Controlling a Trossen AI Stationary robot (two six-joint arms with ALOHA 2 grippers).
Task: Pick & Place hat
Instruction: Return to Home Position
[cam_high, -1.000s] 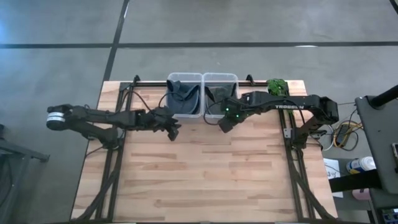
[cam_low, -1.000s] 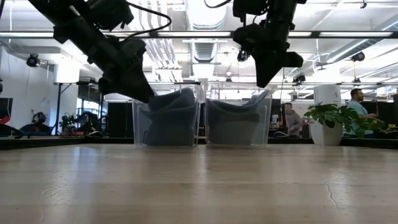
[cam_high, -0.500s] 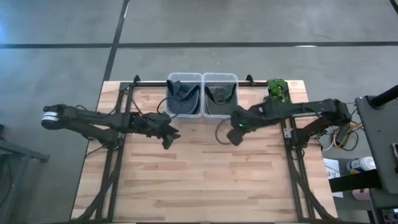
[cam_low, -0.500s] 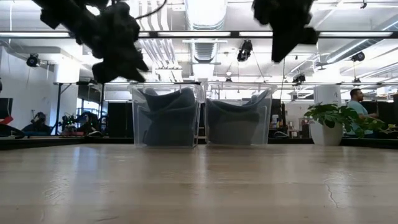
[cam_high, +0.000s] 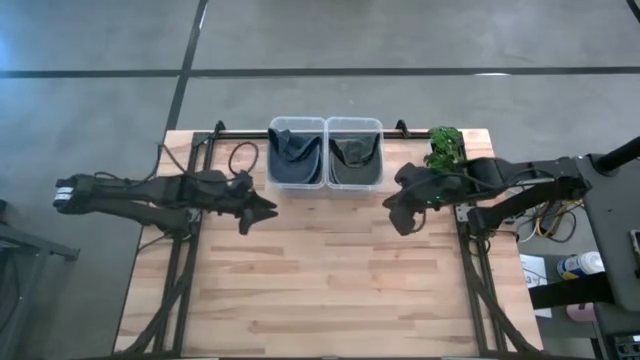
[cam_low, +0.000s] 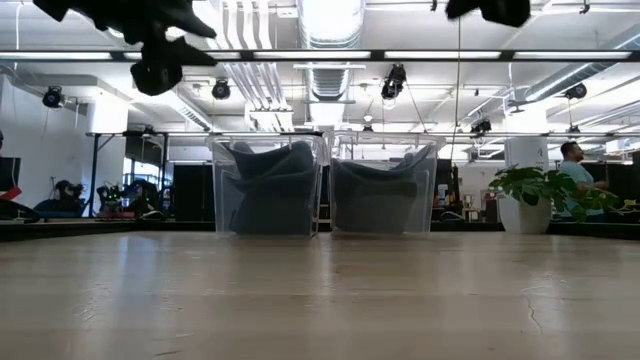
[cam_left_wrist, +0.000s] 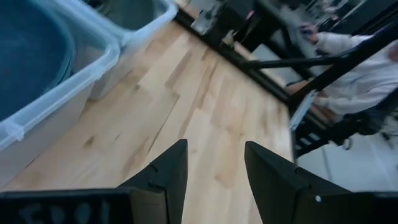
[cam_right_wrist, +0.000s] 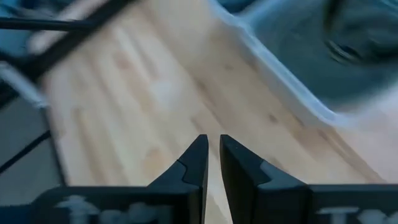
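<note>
Two clear bins stand side by side at the middle of the table's far edge. The left bin (cam_high: 296, 153) holds a dark hat (cam_high: 290, 158); the right bin (cam_high: 355, 153) holds another dark hat (cam_high: 352, 155). My left gripper (cam_high: 262, 208) hovers open above the table, to the left and near side of the left bin, with nothing between its fingers (cam_left_wrist: 214, 168). My right gripper (cam_high: 400, 215) hovers shut to the right and near side of the right bin, also with nothing in it (cam_right_wrist: 213, 152). Both are high above the boards in the low view.
A potted green plant (cam_high: 445, 145) stands at the far right corner, close to the right arm. Bare wooden boards (cam_high: 330, 270) fill the table's middle and near part. A person (cam_low: 573, 160) sits in the room beyond the table.
Both grippers have drawn back from the bins and risen. The left has gone toward the table's left edge, the right toward the right and near edges. The hats have stayed in their bins.
</note>
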